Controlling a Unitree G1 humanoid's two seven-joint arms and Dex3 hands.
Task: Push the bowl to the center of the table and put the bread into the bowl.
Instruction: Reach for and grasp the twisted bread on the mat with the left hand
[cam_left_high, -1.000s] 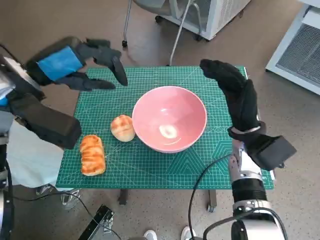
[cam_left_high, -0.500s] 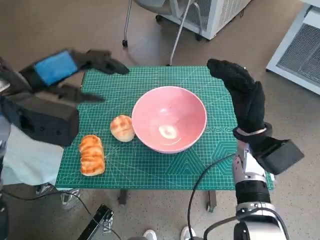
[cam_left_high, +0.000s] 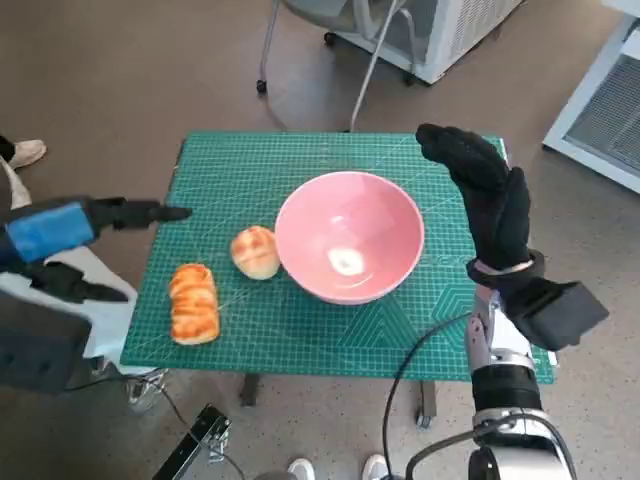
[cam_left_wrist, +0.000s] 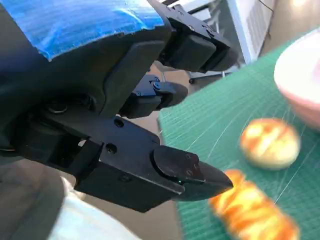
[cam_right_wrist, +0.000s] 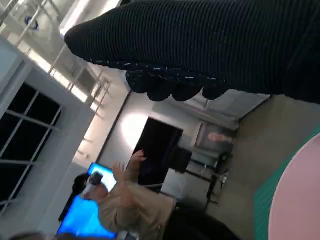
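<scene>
A pink bowl (cam_left_high: 349, 236) stands near the middle of the green mat (cam_left_high: 300, 330). A round bread roll (cam_left_high: 256, 252) touches the bowl's left side, and a long striped bread (cam_left_high: 194, 303) lies further left near the mat's edge. Both breads show blurred in the left wrist view, the round one (cam_left_wrist: 270, 141) and the long one (cam_left_wrist: 250, 212). My left hand (cam_left_high: 70, 232) hangs off the table's left side, fingers spread, holding nothing. My right hand (cam_left_high: 490, 200) stands upright just right of the bowl, fingers extended, empty. The bowl's rim (cam_right_wrist: 300, 200) shows in the right wrist view.
A chair base (cam_left_high: 350, 60) and a white cabinet (cam_left_high: 450, 30) stand behind the table. A shoe (cam_left_high: 25, 152) shows at far left. A person (cam_right_wrist: 125, 200) stands in the distance in the right wrist view. A cable (cam_left_high: 400, 380) hangs by my right forearm.
My left hand has drawn back from above the table's far left corner, down and off the left edge. The camera shifted slightly. The right hand and bowl stay put.
</scene>
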